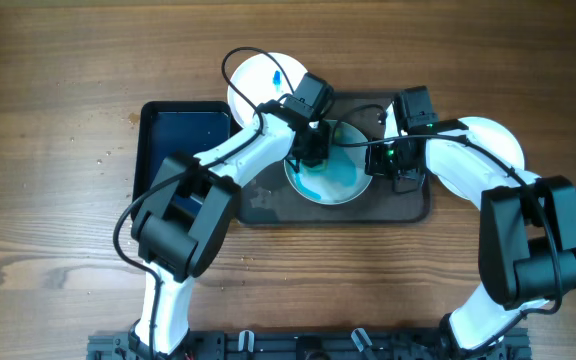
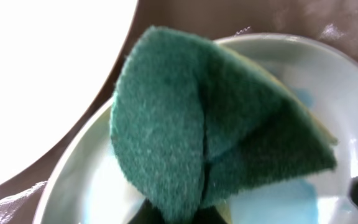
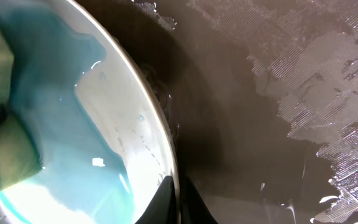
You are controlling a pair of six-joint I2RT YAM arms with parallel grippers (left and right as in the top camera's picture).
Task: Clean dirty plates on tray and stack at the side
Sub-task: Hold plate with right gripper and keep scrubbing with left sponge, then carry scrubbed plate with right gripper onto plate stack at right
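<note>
Mid-scrub, one more to go
Left gripper [image 1: 311, 150] pinches a folded green sponge [image 2: 216, 124] on the blue-smeared round white plate [image 1: 333, 182] at the centre of the dark brown rectangular tray [image 1: 408, 208]; right gripper [image 3: 176, 202] nips its 3 o'clock rim. The 10 o'clock plate [image 1: 256, 82] awaits; the 3 o'clock plate [image 1: 495, 135] looks clean.

I count three white plates [image 1: 251, 85], two trays, one brown tray [image 1: 408, 205] and one black tray [image 1: 158, 140], one green sponge [image 2: 197, 124], and two arms [image 1: 238, 155].

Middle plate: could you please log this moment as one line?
left gripper: sponge pressed on middle plate | right gripper: shut on its rim | step: wiping
</note>
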